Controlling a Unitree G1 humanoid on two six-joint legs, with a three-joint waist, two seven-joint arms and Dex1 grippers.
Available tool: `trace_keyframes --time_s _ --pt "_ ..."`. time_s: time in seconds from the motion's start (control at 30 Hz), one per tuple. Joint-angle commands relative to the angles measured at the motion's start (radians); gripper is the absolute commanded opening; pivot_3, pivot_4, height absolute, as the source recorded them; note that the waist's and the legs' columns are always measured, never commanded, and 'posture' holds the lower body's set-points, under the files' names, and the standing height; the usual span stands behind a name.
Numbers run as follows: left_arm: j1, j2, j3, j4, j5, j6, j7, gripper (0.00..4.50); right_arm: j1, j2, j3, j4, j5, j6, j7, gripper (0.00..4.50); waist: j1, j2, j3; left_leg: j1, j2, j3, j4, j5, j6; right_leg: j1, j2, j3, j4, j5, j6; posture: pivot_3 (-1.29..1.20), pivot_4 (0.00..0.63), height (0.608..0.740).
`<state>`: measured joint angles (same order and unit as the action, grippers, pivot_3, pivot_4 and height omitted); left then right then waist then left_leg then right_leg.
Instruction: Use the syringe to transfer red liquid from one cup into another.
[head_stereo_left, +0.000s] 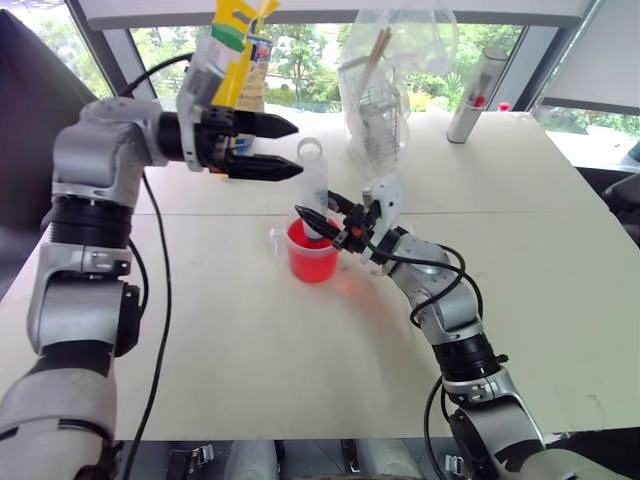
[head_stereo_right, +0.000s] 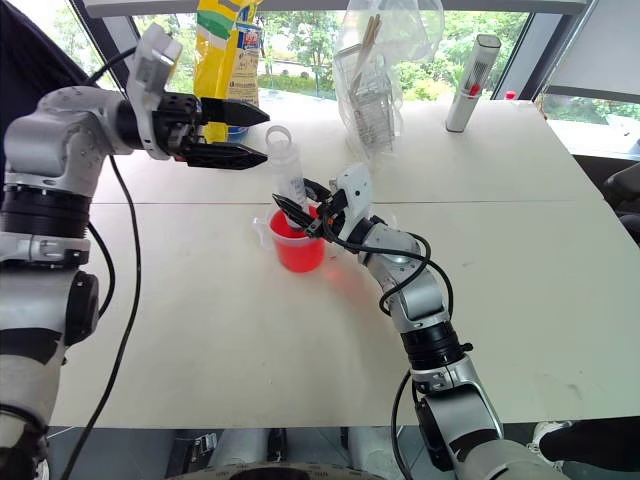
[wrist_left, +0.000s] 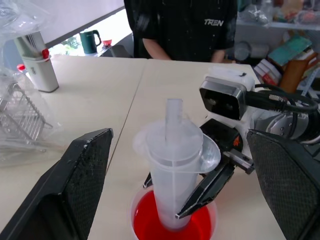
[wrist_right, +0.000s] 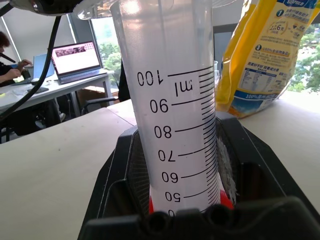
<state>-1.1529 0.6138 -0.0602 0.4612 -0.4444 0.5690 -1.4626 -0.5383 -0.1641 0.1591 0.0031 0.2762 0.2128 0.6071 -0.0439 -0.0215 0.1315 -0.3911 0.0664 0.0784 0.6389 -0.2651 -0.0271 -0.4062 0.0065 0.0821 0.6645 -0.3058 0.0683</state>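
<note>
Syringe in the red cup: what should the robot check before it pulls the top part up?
1. Clear plastic syringe stands upright, tip down in the red-tinted handled cup: ok.
2. Right gripper fingers clamp the barrel: ok.
3. Left gripper fingers spread wide beside the plunger top: ok.
4. Left fingers holding the plunger: not ok, apart.
5. Tip under the red liquid: cannot tell.

Both eye views look forward and down from the robot's head over the white table (head_stereo_left: 520, 260) toward its far edge and the windows. The left wrist view looks moderately down, close above the syringe (wrist_left: 175, 175) standing in the red cup (wrist_left: 150, 220). The right wrist view sits nearly level, right against the same syringe barrel.
</note>
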Motion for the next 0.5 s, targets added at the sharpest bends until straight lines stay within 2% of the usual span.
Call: trace_keyframes --time_s 0.03,0.23,0.27,0.37,0.5 --pt "-0.022 -0.014 0.016 -0.007 -0.01 -0.005 -0.003 4.4 -0.02 0.0 -0.003 -0.049 -0.002 -0.002 0.001 1.46 -0.001 0.0 0.0 0.0 0.0 0.0 0.0 0.0 0.0 0.0 0.0 0.0 0.0 0.0 0.0 0.0 0.15 0.739" --pt "-0.012 -0.022 0.013 -0.026 -0.017 0.025 -0.021 4.4 -0.014 -0.007 -0.004 -0.064 -0.002 0.009 -0.002 1.46 -0.006 0.0 0.0 0.0 0.0 -0.001 0.0 0.0 0.0 -0.001 0.001 0.0 0.001 0.0 0.0 0.0 0.15 0.739" --pt "-0.008 -0.024 0.013 -0.031 -0.018 0.028 -0.021 4.17 -0.014 -0.007 -0.005 -0.066 -0.001 0.012 -0.003 1.46 -0.006 0.0 0.0 0.0 0.0 -0.001 0.0 0.0 0.0 -0.001 0.001 0.0 0.001 0.0 0.0 0.0 0.15 0.739" --pt "0.0 -0.026 0.014 -0.044 -0.018 0.038 -0.016 3.13 -0.013 -0.008 -0.003 -0.072 -0.003 0.018 -0.005 1.46 -0.003 0.0 0.0 0.0 0.0 0.0 0.0 0.0 0.0 0.0 0.001 0.0 0.001 0.0 0.0 0.0 0.15 0.739" --pt "0.011 -0.027 0.015 -0.058 -0.019 0.046 -0.006 1.04 -0.014 -0.007 -0.003 -0.079 -0.001 0.025 -0.005 1.46 -0.002 0.0 0.0 0.0 0.0 0.0 0.0 0.0 0.0 0.0 0.001 0.0 0.0 0.0 0.0 0.0 0.15 0.739"
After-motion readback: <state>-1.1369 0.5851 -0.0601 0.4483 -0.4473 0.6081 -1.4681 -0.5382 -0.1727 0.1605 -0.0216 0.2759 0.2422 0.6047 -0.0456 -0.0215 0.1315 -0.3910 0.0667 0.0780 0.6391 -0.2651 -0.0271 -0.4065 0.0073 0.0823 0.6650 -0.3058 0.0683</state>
